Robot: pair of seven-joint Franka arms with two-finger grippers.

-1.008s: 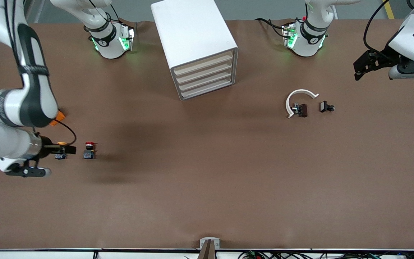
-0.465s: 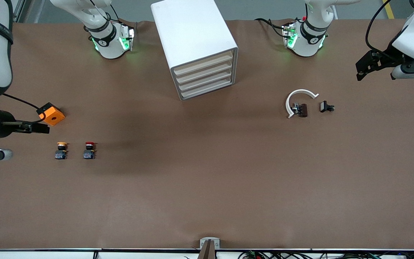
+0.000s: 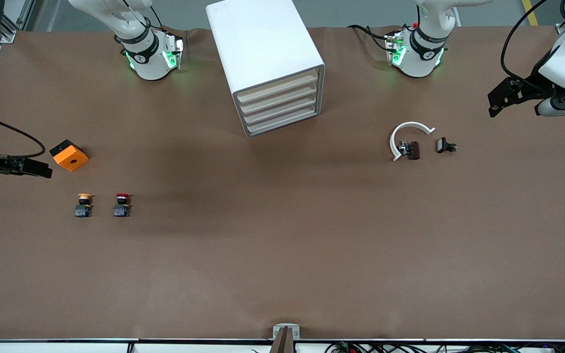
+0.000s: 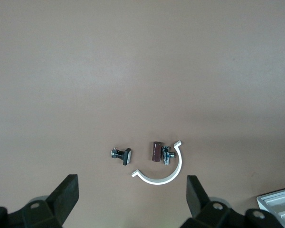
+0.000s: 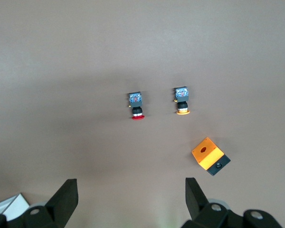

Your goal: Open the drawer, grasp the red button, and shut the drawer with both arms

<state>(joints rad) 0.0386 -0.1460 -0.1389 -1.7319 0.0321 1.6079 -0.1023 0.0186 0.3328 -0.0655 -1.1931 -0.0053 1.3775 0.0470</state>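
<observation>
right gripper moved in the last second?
Yes. The right gripper has pulled away from the yellow-capped button, past the orange cube, toward the table's edge.

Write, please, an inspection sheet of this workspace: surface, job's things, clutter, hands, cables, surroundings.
Surface: brown table, bare over most of its area.
Job's things: white cabinet between the arm bases; top drawer shut, like the three below. Red button toward the right arm's end, beside the yellow-capped button.
Clutter: orange cube with a hole; white curved piece around a small brown part; small black part beside it.
Hands: left hand open and empty, above the table's left arm's end; right hand open and empty, near the orange cube.
Cables: black cable on the right arm; another on the left arm.
Surroundings: wiring along the table's near edge.
</observation>
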